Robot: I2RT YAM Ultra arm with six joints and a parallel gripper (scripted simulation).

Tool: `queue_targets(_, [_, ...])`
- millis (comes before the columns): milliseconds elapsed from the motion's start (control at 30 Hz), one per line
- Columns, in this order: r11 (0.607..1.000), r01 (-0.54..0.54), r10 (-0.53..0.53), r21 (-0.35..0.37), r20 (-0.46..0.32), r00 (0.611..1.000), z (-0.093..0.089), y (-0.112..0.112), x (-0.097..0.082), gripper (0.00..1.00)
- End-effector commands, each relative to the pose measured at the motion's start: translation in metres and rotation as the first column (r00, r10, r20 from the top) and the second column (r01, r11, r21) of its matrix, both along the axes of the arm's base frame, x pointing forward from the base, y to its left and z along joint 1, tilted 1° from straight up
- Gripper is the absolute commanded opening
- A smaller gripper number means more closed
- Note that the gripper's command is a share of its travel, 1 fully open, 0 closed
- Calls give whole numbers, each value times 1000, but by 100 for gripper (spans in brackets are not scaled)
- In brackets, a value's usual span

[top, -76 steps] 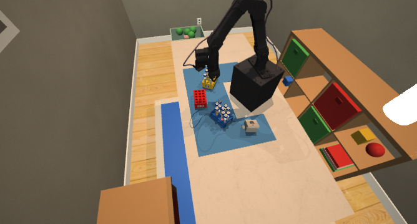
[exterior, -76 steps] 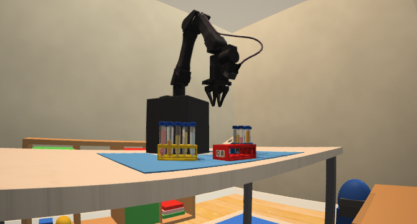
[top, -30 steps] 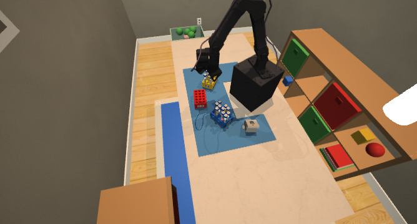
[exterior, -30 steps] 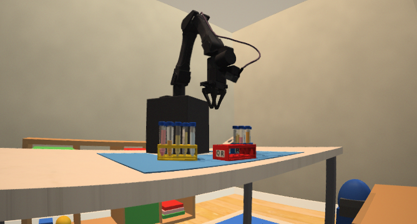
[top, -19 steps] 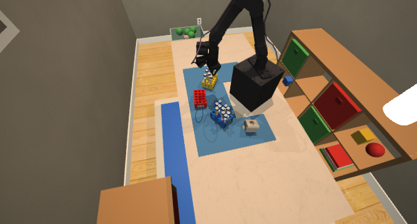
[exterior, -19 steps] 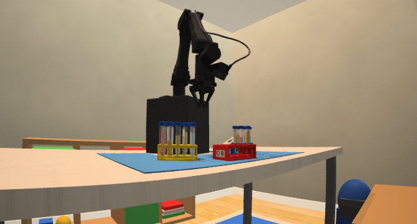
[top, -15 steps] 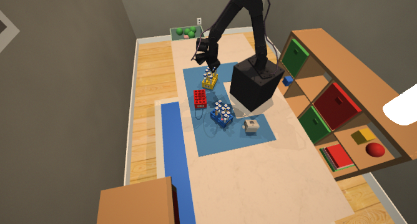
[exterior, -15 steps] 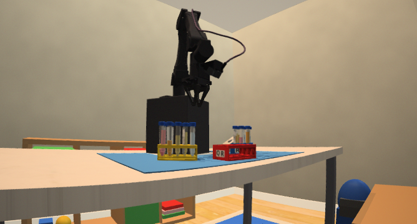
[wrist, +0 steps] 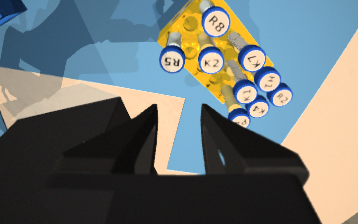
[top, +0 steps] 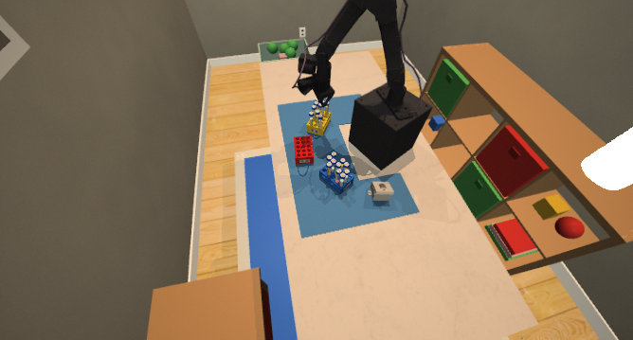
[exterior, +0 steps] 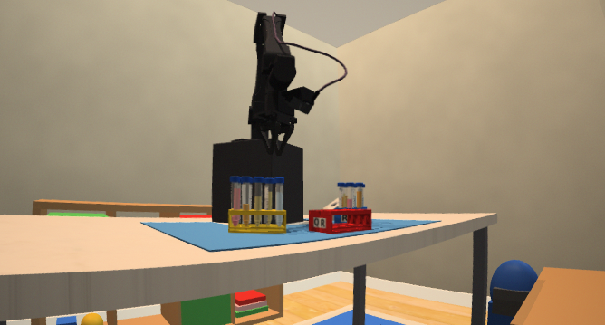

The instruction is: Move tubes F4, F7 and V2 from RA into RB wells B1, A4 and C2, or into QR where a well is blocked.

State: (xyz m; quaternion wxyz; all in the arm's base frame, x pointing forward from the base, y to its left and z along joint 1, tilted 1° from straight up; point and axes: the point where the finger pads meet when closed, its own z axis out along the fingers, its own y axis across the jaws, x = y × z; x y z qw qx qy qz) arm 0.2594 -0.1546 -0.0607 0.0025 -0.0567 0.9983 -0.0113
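My gripper [top: 324,102] [exterior: 274,153] [wrist: 179,111] is partly open and empty, above the base side of the yellow rack RB [top: 315,130] [exterior: 272,230] [wrist: 180,20]. RB holds several upright blue-capped tubes; in the wrist view caps R8 [wrist: 216,21], K2 [wrist: 211,60], R5 [wrist: 172,59], K7 [wrist: 252,58], R2 [wrist: 280,94] and K4 [wrist: 257,108] are readable. The blue rack RA [top: 347,186] [wrist: 11,14] holds several tubes; their labels are too small to read. The red rack QR [top: 298,160] [exterior: 330,224] shows no tubes.
A small pale box [top: 382,192] stands on the blue mat [top: 327,221] beside RA; I cannot tell whether a lamp on it is lit. The arm's black base [top: 379,131] stands close to RB and RA. QR lies between RB and RA, toward the table's far edge from the base.
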Motion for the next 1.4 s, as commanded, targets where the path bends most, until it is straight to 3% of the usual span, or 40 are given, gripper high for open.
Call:
queue_targets(0, [1000,-13,13,6,8,1000,5,7,2,30])
queue_targets(233, [1000,-8,8,8,5,1000,5,10,1,30])
queue_targets(300, [1000,-10,10,16,-11,1000,-9,12,-2,30])
queue_targets(400, [1000,-10,10,9,3,1000,-13,9,5,30])
queue_targets(500, [1000,-10,10,16,-11,1000,-22,13,-1,30])
queue_targets(633, [1000,-11,11,7,5,1000,-26,9,7,30])
queue_targets(1367, [1000,-11,11,13,-5,1000,-58,11,4,30])
